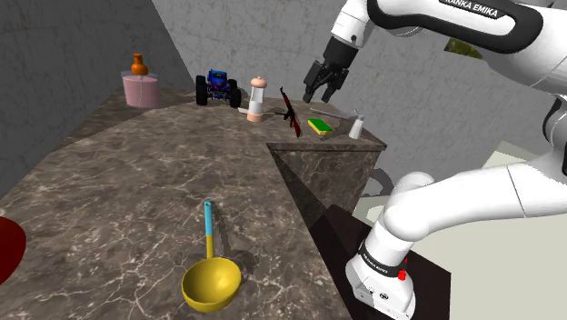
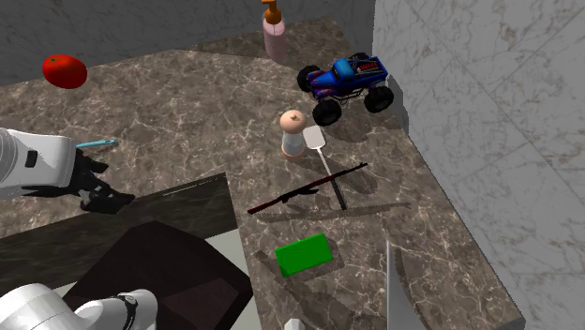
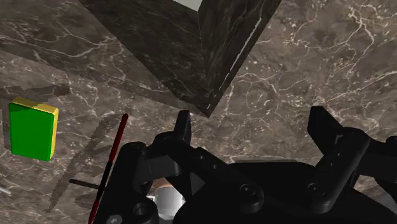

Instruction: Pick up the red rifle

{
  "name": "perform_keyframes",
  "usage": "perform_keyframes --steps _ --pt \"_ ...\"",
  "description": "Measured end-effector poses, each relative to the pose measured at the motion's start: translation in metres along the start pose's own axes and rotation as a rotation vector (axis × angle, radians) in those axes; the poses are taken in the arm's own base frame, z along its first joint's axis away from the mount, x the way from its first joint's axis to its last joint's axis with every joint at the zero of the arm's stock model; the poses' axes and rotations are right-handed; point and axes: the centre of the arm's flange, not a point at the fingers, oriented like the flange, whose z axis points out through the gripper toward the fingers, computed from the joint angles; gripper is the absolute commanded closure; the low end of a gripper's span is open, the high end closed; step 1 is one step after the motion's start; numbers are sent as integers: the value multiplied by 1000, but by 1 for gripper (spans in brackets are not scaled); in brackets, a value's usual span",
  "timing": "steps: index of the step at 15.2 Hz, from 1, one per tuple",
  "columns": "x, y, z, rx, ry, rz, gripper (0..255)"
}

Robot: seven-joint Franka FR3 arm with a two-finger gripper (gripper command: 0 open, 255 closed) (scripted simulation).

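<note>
Closest to the wrist lens we find the black gripper [image 3: 251,119], its two fingers [image 3: 184,132] spread wide with only bare stone between them, hanging above the dark marble counter [image 3: 299,57]. Just outside one finger lies the red rifle [image 3: 112,158], tilted with one end off the stone and untouched, with a green, yellow-edged sponge [image 3: 30,129] a little beyond it. In the shoulder view we place the gripper [image 1: 320,95] in the air over the counter's far end, with the red rifle [image 1: 291,112] at about eight o'clock from it, the sponge [image 1: 320,126] at six and a small white bottle [image 1: 356,125] at five. In the second exterior view the gripper [image 2: 103,197] sits well off at nine o'clock from the red rifle [image 2: 309,187]. Around the weapon we count the sponge [image 2: 304,254] at six, a pale shaker [image 2: 292,131] near twelve, a blue toy truck [image 2: 347,84] at one and a pink dispenser [image 2: 273,33] farther out near twelve. A yellow ladle [image 1: 211,273] with a blue handle lies at seven o'clock from the gripper, near the shoulder camera.
</note>
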Motion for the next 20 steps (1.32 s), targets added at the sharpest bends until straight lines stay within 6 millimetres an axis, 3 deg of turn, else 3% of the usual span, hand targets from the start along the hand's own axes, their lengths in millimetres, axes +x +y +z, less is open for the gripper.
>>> perform_keyframes --steps 2,6,20 --pt "4 1 2 -3 1 7 0" --pt "39 20 24 -21 6 59 0" --pt "162 118 103 -96 32 267 0"
